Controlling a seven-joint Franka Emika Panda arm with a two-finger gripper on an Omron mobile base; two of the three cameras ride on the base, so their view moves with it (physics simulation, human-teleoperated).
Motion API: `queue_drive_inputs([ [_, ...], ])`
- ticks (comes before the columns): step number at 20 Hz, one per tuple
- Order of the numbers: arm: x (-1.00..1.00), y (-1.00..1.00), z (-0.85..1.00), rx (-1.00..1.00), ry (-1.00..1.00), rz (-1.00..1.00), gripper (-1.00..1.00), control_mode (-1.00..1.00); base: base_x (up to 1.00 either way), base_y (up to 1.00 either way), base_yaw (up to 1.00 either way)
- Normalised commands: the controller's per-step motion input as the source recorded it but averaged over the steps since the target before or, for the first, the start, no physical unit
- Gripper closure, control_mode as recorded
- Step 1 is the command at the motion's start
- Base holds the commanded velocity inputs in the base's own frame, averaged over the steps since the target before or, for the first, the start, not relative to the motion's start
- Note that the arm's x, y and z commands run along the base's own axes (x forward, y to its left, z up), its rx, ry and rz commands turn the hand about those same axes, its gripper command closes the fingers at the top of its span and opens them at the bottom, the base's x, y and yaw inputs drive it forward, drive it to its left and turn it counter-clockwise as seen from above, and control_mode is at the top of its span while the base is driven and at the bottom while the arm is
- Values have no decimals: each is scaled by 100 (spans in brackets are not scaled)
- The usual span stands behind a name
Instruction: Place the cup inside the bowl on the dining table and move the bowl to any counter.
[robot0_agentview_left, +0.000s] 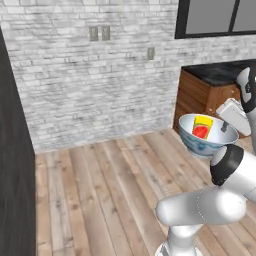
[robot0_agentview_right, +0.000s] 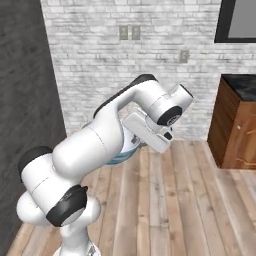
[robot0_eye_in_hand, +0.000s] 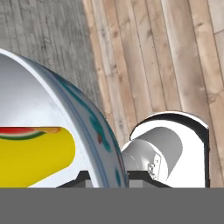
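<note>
The white bowl (robot0_agentview_left: 196, 144) with a blue pattern hangs in the air above the wooden floor, tilted a little. The yellow cup (robot0_agentview_left: 202, 127) with its red patch lies inside it. My gripper (robot0_agentview_left: 223, 128) is shut on the bowl's right rim. In the hand view the bowl (robot0_eye_in_hand: 89, 127) has its rim running down between my fingertips, and the cup (robot0_eye_in_hand: 35, 154) lies inside to the left. In the right base view my arm hides most of the bowl (robot0_agentview_right: 131, 146). The counter (robot0_agentview_left: 218, 73) stands at the right against the brick wall. The dining table is out of view.
A bare plank floor (robot0_agentview_left: 110, 190) stretches below the bowl. The counter's brown cabinet (robot0_agentview_right: 239, 131) sits at the right edge. A dark tall panel (robot0_agentview_left: 12, 165) lines the left side. A window (robot0_agentview_left: 215, 17) is set in the brick wall above the counter.
</note>
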Motion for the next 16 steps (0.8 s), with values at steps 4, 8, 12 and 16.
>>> queue_drive_inputs([
  [4,0,0,0,0,0,0,100,100,100,28,0],
  [8,0,0,0,0,0,0,100,100,100,23,0],
  [12,0,0,0,0,0,0,100,100,100,-3,1],
  [16,0,0,0,0,0,0,100,100,71,-32,6],
])
